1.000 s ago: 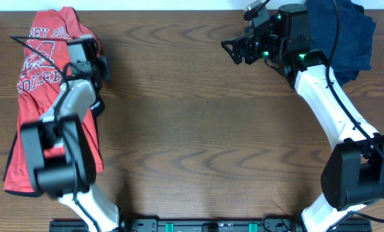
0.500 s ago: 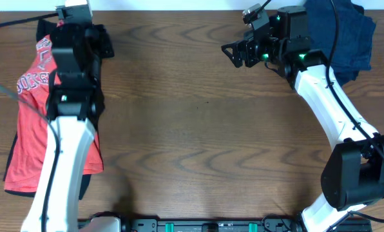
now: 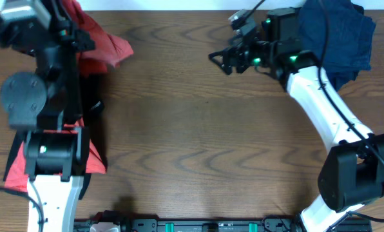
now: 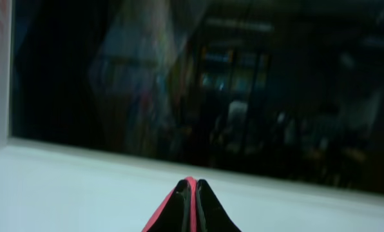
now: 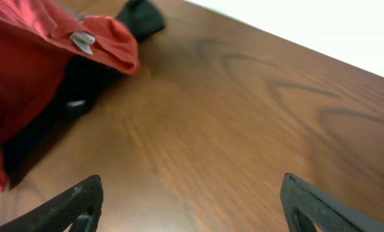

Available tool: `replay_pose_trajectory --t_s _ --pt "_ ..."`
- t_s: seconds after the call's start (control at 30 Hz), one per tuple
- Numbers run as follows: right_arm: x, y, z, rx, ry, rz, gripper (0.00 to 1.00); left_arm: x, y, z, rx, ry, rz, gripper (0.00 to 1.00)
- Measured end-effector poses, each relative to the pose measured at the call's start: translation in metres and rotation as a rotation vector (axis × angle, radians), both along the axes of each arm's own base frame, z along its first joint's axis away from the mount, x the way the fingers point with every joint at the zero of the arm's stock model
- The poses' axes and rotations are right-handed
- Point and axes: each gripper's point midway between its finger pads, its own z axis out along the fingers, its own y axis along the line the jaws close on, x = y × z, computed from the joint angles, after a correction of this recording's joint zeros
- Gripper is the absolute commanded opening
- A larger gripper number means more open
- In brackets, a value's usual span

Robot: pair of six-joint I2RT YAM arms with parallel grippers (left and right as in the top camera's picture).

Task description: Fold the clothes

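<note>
A red shirt [image 3: 105,46] with white lettering lies along the table's left side. Its upper part is lifted and bunched, and its lower part [image 3: 18,171] rests on the wood. My left gripper [image 4: 192,188] is shut on a fold of the red shirt, raised high and facing a dark window. In the overhead view its fingers are out of frame. My right gripper [image 3: 221,58] is open and empty above the wood at the back middle. In the right wrist view its gripper [image 5: 192,190] faces the red shirt [image 5: 31,58], well apart from it.
A pile of dark blue clothes [image 3: 346,35] lies at the back right corner behind the right arm. A black garment [image 3: 92,106] shows under the red shirt's right edge; it also shows in the right wrist view [image 5: 140,16]. Bare wooden table [image 3: 198,142] spans the middle.
My left arm has risen steeply toward the camera with the shirt's upper part, which has bunched and swung right. My right gripper has shifted a little to the left.
</note>
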Motion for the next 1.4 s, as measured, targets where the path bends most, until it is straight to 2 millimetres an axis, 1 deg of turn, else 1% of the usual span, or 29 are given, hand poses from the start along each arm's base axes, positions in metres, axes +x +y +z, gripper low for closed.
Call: replay_pose_trajectory --t_s 0.03,0.1,0.2,0.3,0.47,0.57,0.63,0.73,0.77,0.9,1.03,1.2,1.3,1.4 --pt "-0.003 0.006 0.000 -0.001 -0.002 0.017 0.90 -0.005 0.000 0.006 -0.010 -0.021 -0.007 0.06" --pt "-0.014 0.025 0.000 -0.005 -0.015 0.070 0.91 -0.013 -0.001 0.013 -0.028 -0.047 -0.023 0.06" --pt "-0.033 0.053 0.001 -0.013 -0.037 0.150 0.93 -0.017 -0.005 0.017 -0.041 -0.060 -0.053 0.06" --pt "-0.048 0.076 0.002 -0.016 -0.063 0.212 0.95 -0.018 -0.009 0.017 -0.054 -0.062 -0.082 0.06" --pt "-0.063 0.107 0.013 0.006 -0.136 0.285 0.98 -0.025 -0.016 0.019 -0.050 -0.061 -0.131 0.06" --pt "-0.069 0.120 0.021 0.023 -0.179 0.316 0.99 -0.031 -0.020 0.014 -0.059 -0.032 -0.159 0.06" --pt "-0.073 0.128 0.026 0.038 -0.212 0.343 0.99 -0.032 -0.022 0.006 -0.061 0.011 -0.174 0.06" --pt "-0.080 0.139 0.037 0.073 -0.265 0.392 0.98 -0.028 -0.026 -0.017 -0.072 0.110 -0.195 0.06" --pt "-0.081 0.141 0.041 0.084 -0.284 0.403 0.98 -0.025 -0.028 -0.028 -0.075 0.155 -0.202 0.06" --pt "-0.083 0.143 0.044 0.092 -0.316 0.433 0.96 -0.018 -0.041 -0.056 -0.068 0.272 -0.268 0.06" --pt "-0.089 0.144 0.045 0.094 -0.352 0.485 0.94 -0.016 -0.059 -0.075 -0.054 0.349 -0.370 0.06" --pt "-0.095 0.147 0.048 0.104 -0.394 0.535 0.93 -0.012 -0.079 -0.104 -0.052 0.463 -0.486 0.06" --pt "-0.102 0.151 0.052 0.123 -0.415 0.571 0.94 -0.009 -0.086 -0.123 -0.062 0.535 -0.529 0.06" --pt "-0.110 0.154 0.056 0.146 -0.424 0.611 0.94 -0.006 -0.090 -0.135 -0.069 0.579 -0.550 0.06"
